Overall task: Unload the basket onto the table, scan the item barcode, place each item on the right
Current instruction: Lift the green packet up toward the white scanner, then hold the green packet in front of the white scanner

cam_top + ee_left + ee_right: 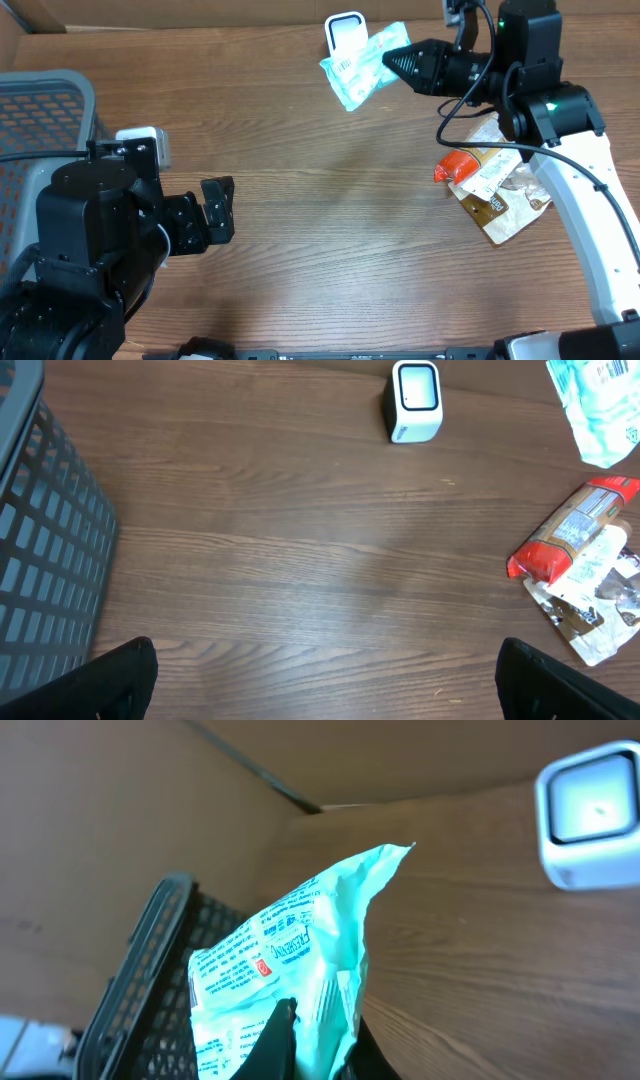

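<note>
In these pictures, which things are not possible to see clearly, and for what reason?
- Overhead: the scanner is partly hidden behind the teal packet in the right gripper.
- Left wrist: the packet's barcode is cut off by the top edge.
- Right wrist: the packet's print is too small to read.
- Overhead: the right arm covers part of the packet pile.

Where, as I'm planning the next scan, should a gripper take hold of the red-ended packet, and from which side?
Probably take the red-ended packet by its red end, coming from above on the table-centre side. It lies across other packets, and that end juts onto bare wood, clear of the pile.
</note>
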Controlling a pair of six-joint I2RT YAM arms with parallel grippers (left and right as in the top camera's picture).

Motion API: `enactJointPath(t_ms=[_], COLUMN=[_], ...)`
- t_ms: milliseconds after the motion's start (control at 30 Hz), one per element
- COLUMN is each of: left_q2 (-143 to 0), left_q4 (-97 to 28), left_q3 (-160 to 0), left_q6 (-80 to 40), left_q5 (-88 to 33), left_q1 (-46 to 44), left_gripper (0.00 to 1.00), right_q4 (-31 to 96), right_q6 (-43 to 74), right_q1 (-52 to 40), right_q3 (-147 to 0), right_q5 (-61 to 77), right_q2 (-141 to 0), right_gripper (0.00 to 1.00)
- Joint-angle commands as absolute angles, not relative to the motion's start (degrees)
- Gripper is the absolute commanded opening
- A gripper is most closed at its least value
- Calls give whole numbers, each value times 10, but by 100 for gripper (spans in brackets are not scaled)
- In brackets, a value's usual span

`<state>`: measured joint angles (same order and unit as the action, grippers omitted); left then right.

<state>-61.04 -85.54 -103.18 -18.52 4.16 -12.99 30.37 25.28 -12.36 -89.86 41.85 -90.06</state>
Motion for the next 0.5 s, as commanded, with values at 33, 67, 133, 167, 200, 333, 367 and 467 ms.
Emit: enactJointPath(t_ms=[33, 67, 133, 167, 200, 333, 367, 467], left_q2=[-611, -611, -611, -611, -611, -611, -611, -611], left_q4=[-853, -853, -853, -853, -853, -853, -853, -853], left_q3=[-1039, -1039, -1039, -1039, -1039, -1039, -1039, -1039], left_q6=[-193, -193, -193, -193, -193, -193, -193, -193], left_q5=[49, 49, 49, 49, 49, 49, 49, 49], left_q1=[-127, -127, -127, -127, -127, -127, -127, -127], left_gripper=[100, 100, 99, 100, 100, 100, 100, 100], right_q4=[298, 299, 301, 301, 300, 296, 290, 237], right_q6=[208, 203, 196, 196, 196, 175, 160, 86], right_q1=[-123, -124, -125, -128, -133, -168, -182, -225], right_q3=[-899, -899, -899, -899, -900, -910, -913, -912], right_q5=[464, 463, 455, 437, 404, 212, 143, -68], right_q2=[-895, -895, -895, -895, -895, -896, -898, -917], right_gripper=[4, 4, 4, 4, 4, 3, 4, 4])
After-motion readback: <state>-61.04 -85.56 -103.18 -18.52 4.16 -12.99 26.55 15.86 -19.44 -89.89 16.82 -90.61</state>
